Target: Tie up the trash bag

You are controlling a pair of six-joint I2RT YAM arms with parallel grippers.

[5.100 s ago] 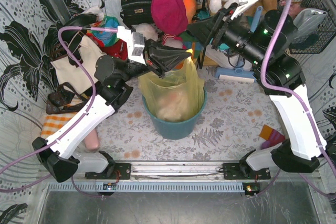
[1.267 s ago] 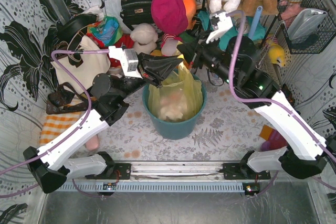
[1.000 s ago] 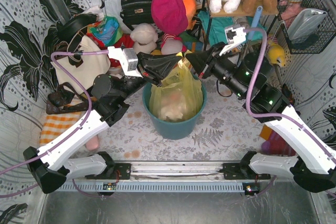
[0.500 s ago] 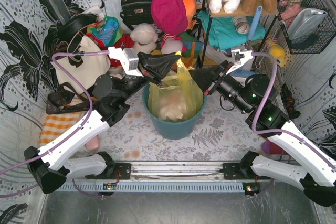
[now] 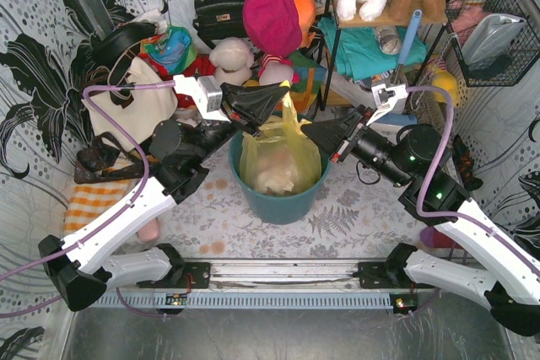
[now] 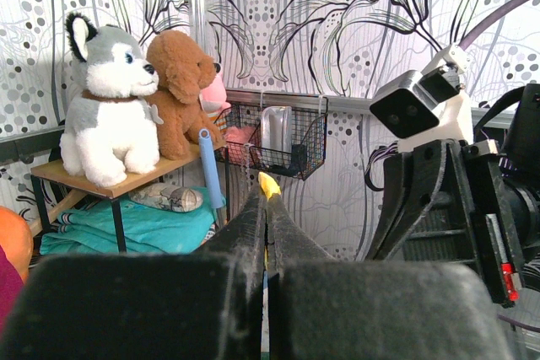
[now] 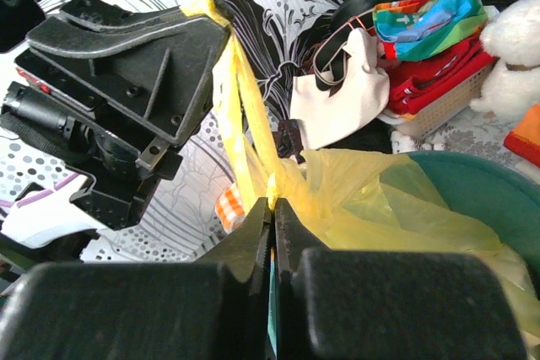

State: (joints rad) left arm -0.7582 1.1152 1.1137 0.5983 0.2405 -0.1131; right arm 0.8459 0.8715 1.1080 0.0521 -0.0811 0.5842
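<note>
Your trash bag [image 5: 283, 158] sits inside the teal bin [image 5: 278, 206], with white paper [image 5: 274, 174] showing through the plastic. A yellow strip of its top is drawn up above the bin's far rim, and your left fingers [image 5: 272, 99] are pinched tight on its end. Your right fingers [image 5: 317, 132], just above the bin's right rim, are clamped on the same strip lower down, where it meets the bag's bunched mouth. The bin stands on the floral counter [image 5: 371, 179].
</note>
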